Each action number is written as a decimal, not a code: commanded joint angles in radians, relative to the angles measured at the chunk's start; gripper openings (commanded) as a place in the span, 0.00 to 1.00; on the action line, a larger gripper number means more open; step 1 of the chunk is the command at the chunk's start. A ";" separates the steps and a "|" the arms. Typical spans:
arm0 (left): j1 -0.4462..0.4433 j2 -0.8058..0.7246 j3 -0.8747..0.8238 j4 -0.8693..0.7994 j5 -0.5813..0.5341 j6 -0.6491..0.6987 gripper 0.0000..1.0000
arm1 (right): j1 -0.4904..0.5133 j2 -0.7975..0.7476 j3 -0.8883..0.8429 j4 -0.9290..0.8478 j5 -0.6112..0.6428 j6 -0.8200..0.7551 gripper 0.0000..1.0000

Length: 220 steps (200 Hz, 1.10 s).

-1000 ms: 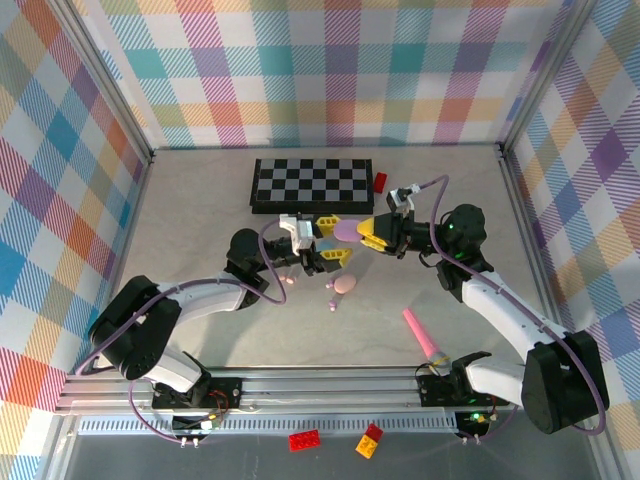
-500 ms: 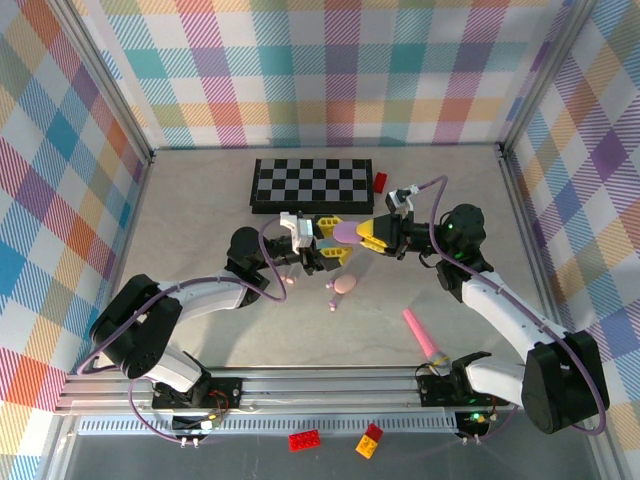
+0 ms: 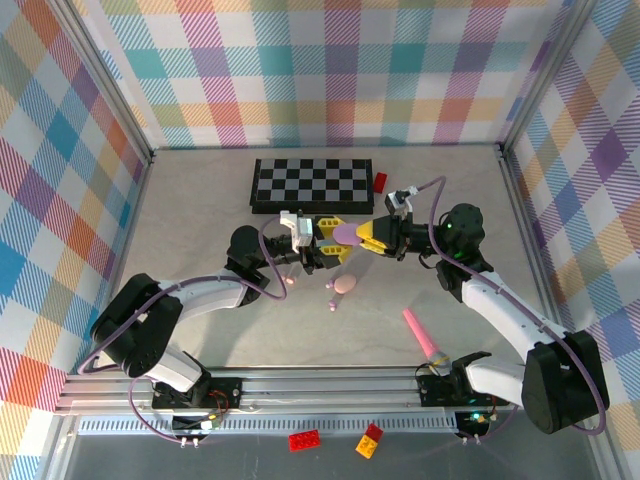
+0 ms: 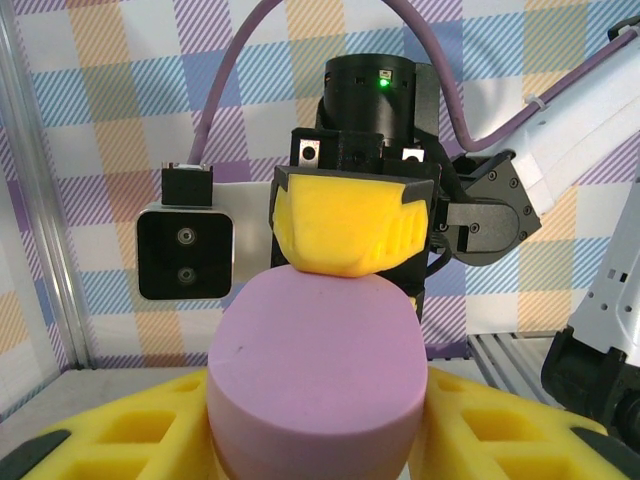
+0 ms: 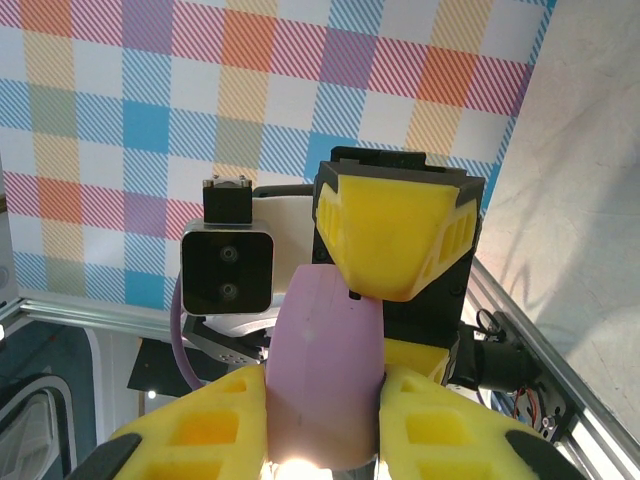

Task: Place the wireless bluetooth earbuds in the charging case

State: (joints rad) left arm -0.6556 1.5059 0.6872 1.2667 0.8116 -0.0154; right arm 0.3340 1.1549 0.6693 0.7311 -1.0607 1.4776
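Two grippers are shown meeting over the middle of the table [image 3: 200, 230], with one lilac case [image 3: 347, 231] clasped between them. The left gripper [image 3: 333, 241] is brought in from 9 o'clock and the right gripper [image 3: 365, 236] from 3 o'clock.

In the left wrist view the case is seen wedged between the left gripper's yellow fingers [image 4: 130, 440], which are about half open and touch it on both sides. One yellow finger of the right gripper [image 4: 345, 225] is pressed on the case at 12 o'clock.

In the right wrist view the same case is gripped between the right gripper's fingers [image 5: 190, 440], narrowly set. The left gripper's finger [image 5: 395, 240] is laid on the case at 12 o'clock.

From above, a second oval pebble [image 3: 344, 284] is seen lying on the table at 6 o'clock from the held case, well apart from it. Just beside this pebble, at 7 o'clock, a tiny lilac bud [image 3: 331, 303] is seen; its shape is too small to be made out.

A checkerboard [image 3: 312, 185] is placed at 12 o'clock from the grippers, with a red block [image 3: 380, 181] touching its right end. A pink stick [image 3: 425, 340] is laid at 4 o'clock, near the right arm's base.
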 commanded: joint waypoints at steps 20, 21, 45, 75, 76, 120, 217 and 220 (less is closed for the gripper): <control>0.002 0.014 0.035 0.058 0.060 -0.011 0.47 | 0.002 -0.001 0.016 0.041 0.010 -0.004 0.06; 0.002 0.015 0.035 0.058 0.060 -0.011 0.47 | 0.001 -0.003 0.016 0.037 0.009 -0.006 0.06; 0.002 0.017 0.039 0.057 0.062 -0.011 0.45 | 0.002 -0.003 0.016 0.014 0.010 -0.019 0.06; 0.002 0.018 0.039 0.057 0.067 -0.013 0.47 | 0.002 0.000 0.011 0.034 0.012 -0.004 0.06; 0.002 0.019 0.038 0.058 0.066 -0.013 0.47 | 0.002 0.000 0.012 0.035 0.012 -0.004 0.06; 0.002 0.019 0.036 0.057 0.067 -0.013 0.43 | 0.002 0.002 0.013 0.033 0.011 -0.003 0.06; 0.004 -0.016 0.021 -0.063 0.045 0.059 0.36 | -0.001 -0.122 0.099 -0.507 0.104 -0.434 0.55; 0.004 -0.021 0.019 -0.076 0.044 0.067 0.36 | -0.001 -0.132 0.114 -0.562 0.119 -0.473 0.58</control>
State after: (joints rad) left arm -0.6521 1.5211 0.6987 1.2476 0.8349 -0.0147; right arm 0.3351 1.0969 0.6895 0.5247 -1.0218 1.3193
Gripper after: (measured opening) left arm 0.381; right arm 0.507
